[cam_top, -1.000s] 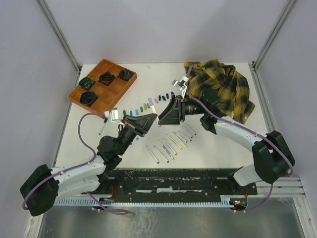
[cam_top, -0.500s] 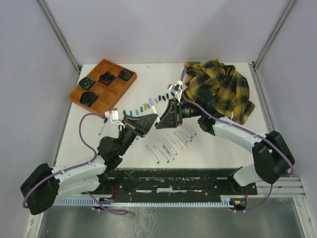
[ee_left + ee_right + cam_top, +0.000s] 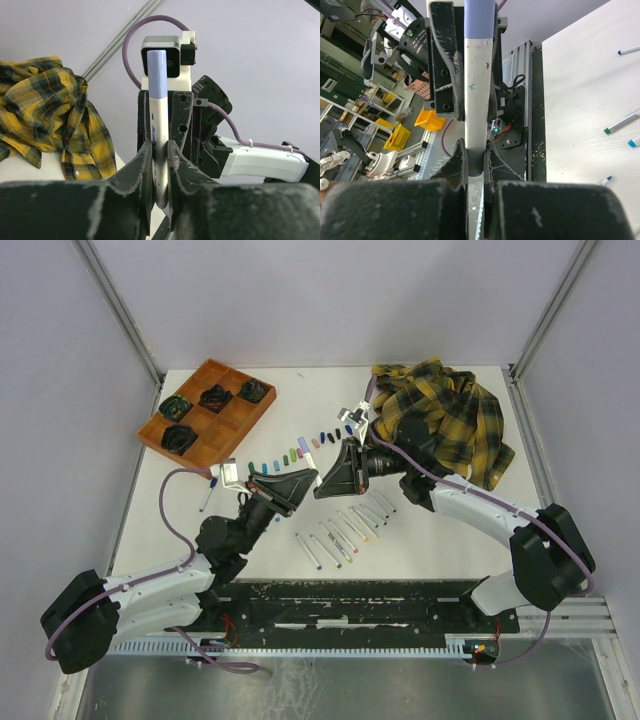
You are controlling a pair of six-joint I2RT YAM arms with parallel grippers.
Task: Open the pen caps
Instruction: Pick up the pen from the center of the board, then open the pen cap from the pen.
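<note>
Between the two grippers, above the table's middle, hangs one white marker (image 3: pixel 316 480). My left gripper (image 3: pixel 160 150) is shut on its white barrel (image 3: pixel 160 125), and the lavender pen cap (image 3: pixel 158 75) stands at the far end by the right wrist. My right gripper (image 3: pixel 474 150) is shut on the marker's near end (image 3: pixel 475 162), which looks dark in shadow. In the top view the left gripper (image 3: pixel 300 483) and right gripper (image 3: pixel 328 480) stand tip to tip. A row of loose pen caps (image 3: pixel 300 448) lies on the table behind them.
Several uncapped white markers (image 3: pixel 345 530) lie side by side in front of the grippers, and one marker (image 3: pixel 207 495) lies at the left. An orange tray (image 3: pixel 235 418) with dark objects sits at the back left. A yellow plaid shirt (image 3: pixel 445 420) is heaped at the back right.
The right gripper has closed its jaws on the marker's end. The left arm has held its place.
</note>
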